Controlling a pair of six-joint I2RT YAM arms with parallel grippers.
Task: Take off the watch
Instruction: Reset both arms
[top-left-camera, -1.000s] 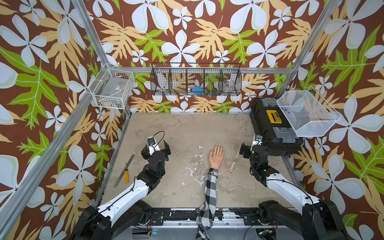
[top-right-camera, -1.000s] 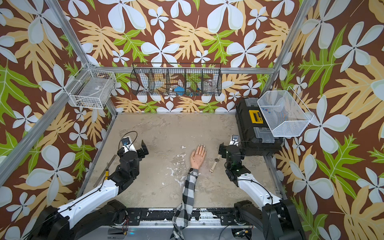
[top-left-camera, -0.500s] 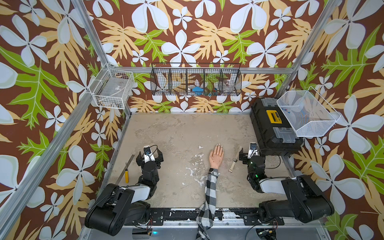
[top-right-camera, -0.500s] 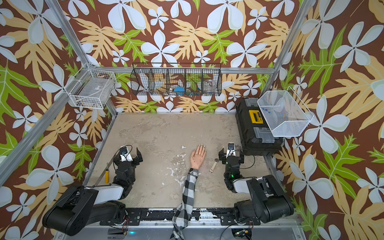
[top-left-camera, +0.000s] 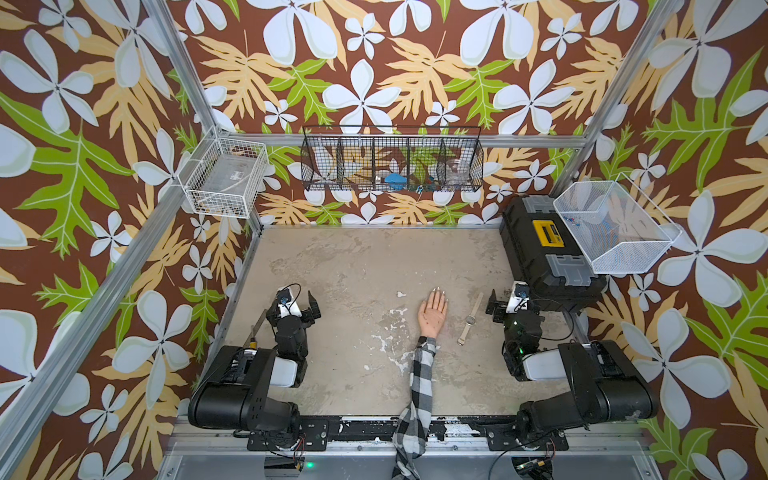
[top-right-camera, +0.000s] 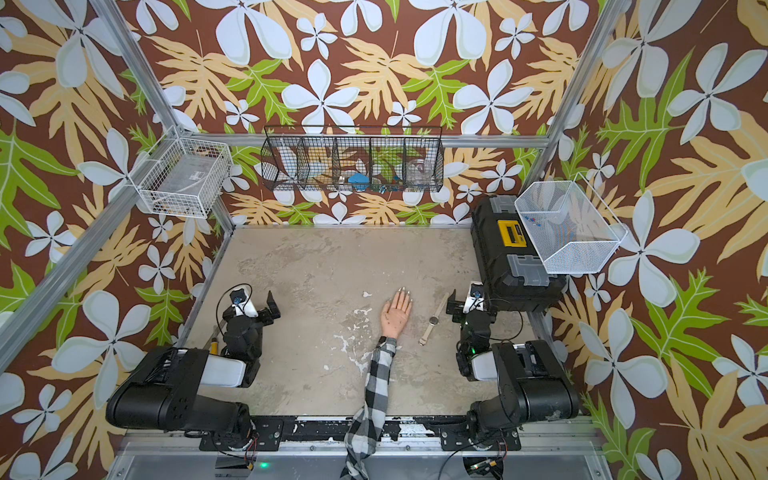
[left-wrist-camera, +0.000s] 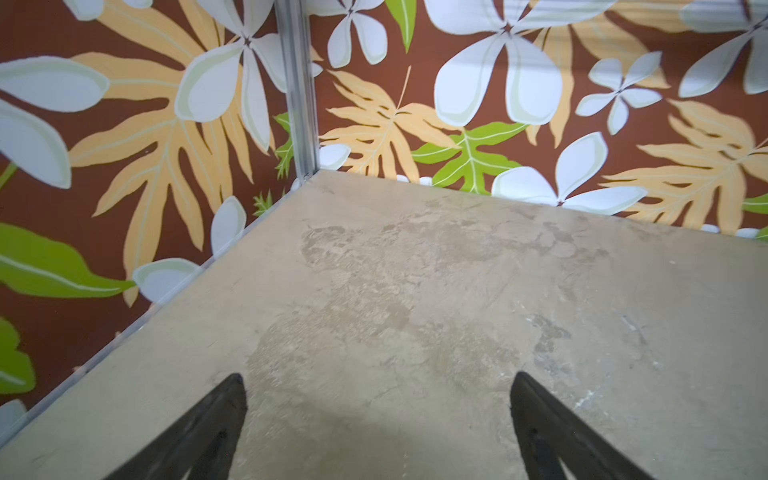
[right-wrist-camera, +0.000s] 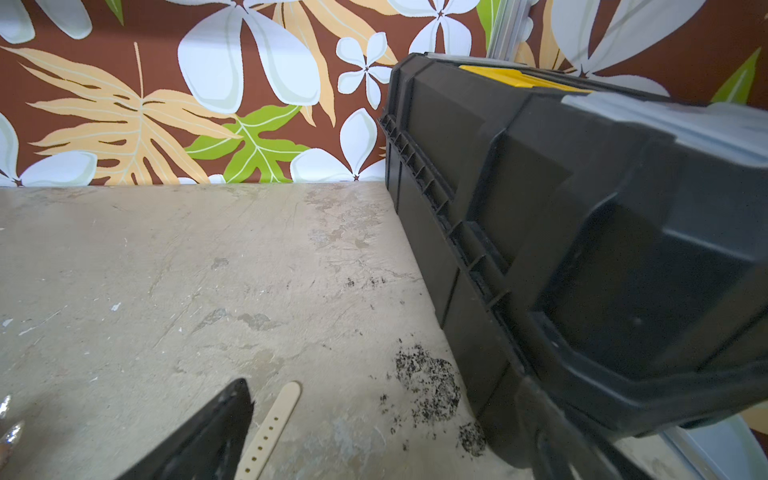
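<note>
**Both top views.** The small wristwatch (top-left-camera: 470, 319) with a round silvery face and pale beige strap lies flat, strap stretched straight, on the worn grey counter (top-left-camera: 353, 266). It rests between the flesh-toned mannequin hand (top-left-camera: 432, 313) and the right tool (top-left-camera: 510, 301). The right tool and the left tool (top-left-camera: 292, 303) both stand wide open, holding nothing.

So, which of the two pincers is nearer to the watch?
The right pincer: it stands close beside the watch, apart from it. The left pincer is far off, on the other side of the dummy hand.
</note>
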